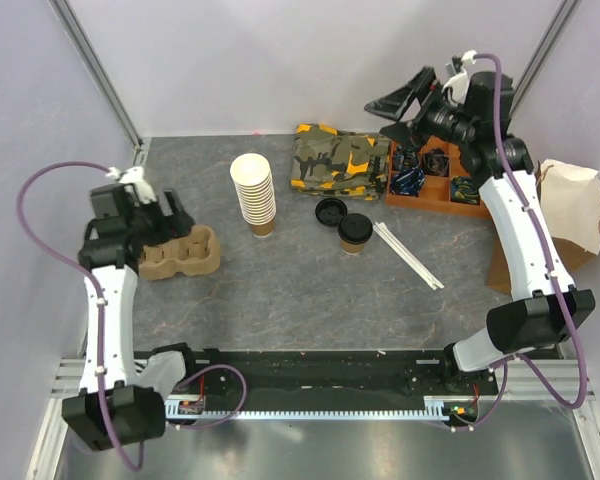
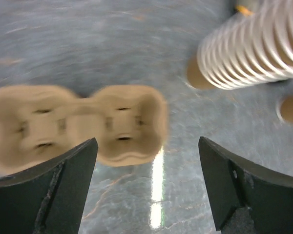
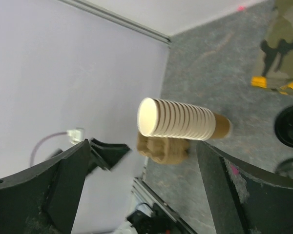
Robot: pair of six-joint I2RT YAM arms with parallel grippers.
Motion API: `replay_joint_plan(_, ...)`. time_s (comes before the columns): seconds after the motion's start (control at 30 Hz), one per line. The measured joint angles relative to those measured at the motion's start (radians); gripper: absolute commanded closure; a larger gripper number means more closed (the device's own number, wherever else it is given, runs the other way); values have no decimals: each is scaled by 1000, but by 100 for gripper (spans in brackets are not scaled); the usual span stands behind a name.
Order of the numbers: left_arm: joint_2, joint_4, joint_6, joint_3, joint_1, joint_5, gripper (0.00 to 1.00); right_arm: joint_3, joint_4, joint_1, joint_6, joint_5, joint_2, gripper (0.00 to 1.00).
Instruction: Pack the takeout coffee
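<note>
While the left gripper (image 2: pixel 147 141) hangs over the left side of the grey stone-patterned table (image 1: pixel 300 300), its two black fingers stand wide apart with nothing between them. Just below it lies one tan moulded-pulp cup carrier (image 1: pixel 185 252); the left wrist view shows two wells in it, both without a cup.

To the right of the carrier stands one tall stack of lidless paper cups (image 1: pixel 253 195), brown at the base and cream at the rims. The rims sit too close together for a sure count. Next comes one loose round black plastic lid (image 1: pixel 329 210), lying flat on the table. Just beside it, to the right and a little nearer the arms, is the takeout coffee (image 1: pixel 355 232), one small brown paper cup with a black lid fitted. It is upright on the table near the middle, well apart from the carrier and from both grippers.

Behind these lies one folded camouflage cloth (image 1: pixel 340 160). Right of the coffee are what look like two long white stir sticks (image 1: pixel 408 255), lying side by side. Further back sits one orange divided tray (image 1: pixel 435 190) holding dark sachets. Above its far end the right gripper (image 3: pixel 142 145) is held in the air, its jaws spread open and holding nothing.

At the far right edge stands one brown paper bag (image 1: pixel 570 215).
</note>
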Motion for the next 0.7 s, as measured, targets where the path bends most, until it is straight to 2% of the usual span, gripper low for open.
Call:
replay_joint_plan(0.17, 68, -100, 25, 102, 322, 101, 15, -197, -1, 6, -140, 11, -74, 2)
replay_joint_plan(0.23, 82, -145, 63, 131, 413, 125, 24, -271, -6, 7, -211, 7, -104, 2)
replay_joint_plan(0.27, 101, -172, 85, 149, 443, 142, 25, -298, -9, 7, -241, 3, -116, 2)
replay_joint_plan(0.47, 274, -289, 273, 245, 536, 201, 30, -384, -14, 18, -416, -20, -160, 2)
replay_joint_plan(0.7, 307, -352, 378, 244, 537, 193, 39, -414, -27, 142, -579, 27, -177, 2)
